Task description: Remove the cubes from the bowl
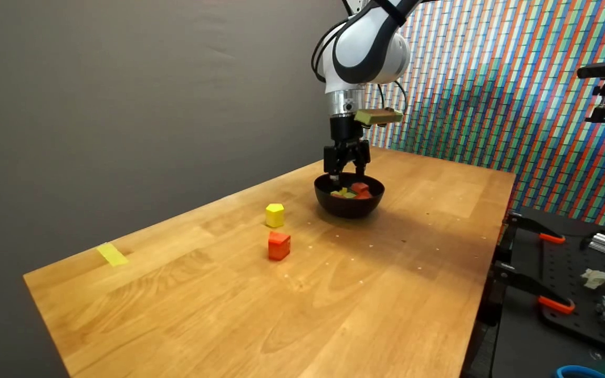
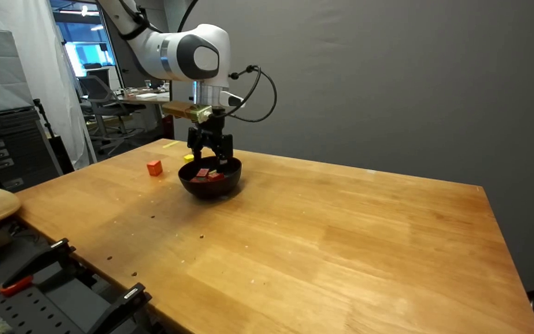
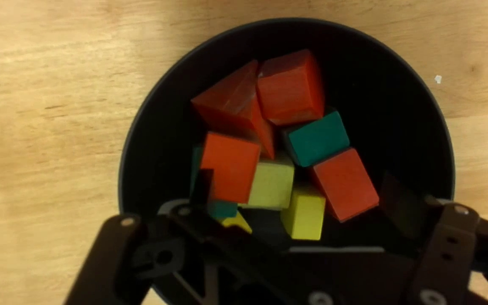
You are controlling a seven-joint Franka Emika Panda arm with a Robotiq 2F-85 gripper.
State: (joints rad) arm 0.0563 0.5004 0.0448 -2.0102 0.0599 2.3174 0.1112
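Observation:
The black bowl (image 1: 348,209) stands upright on the table, also in an exterior view (image 2: 209,190) and the wrist view (image 3: 379,93). In the wrist view it holds several blocks: an orange-red cube (image 3: 232,166), a red cube (image 3: 346,184), a yellow-green cube (image 3: 272,184), a yellow block (image 3: 308,215), a teal block (image 3: 320,138) and red blocks (image 3: 290,91). A red-orange cube (image 1: 279,247) and a yellow block (image 1: 274,216) lie on the table. My gripper (image 1: 347,177) points down, open, fingertips inside the bowl. One finger overlaps the orange-red cube's corner; contact cannot be told.
The wooden table (image 1: 260,315) carries a flat yellow tape strip (image 1: 112,254) near its far end. A grey wall (image 2: 364,93) runs along one long edge. Black clamps with orange handles (image 1: 533,294) sit along the opposite edge, beside a dark cart.

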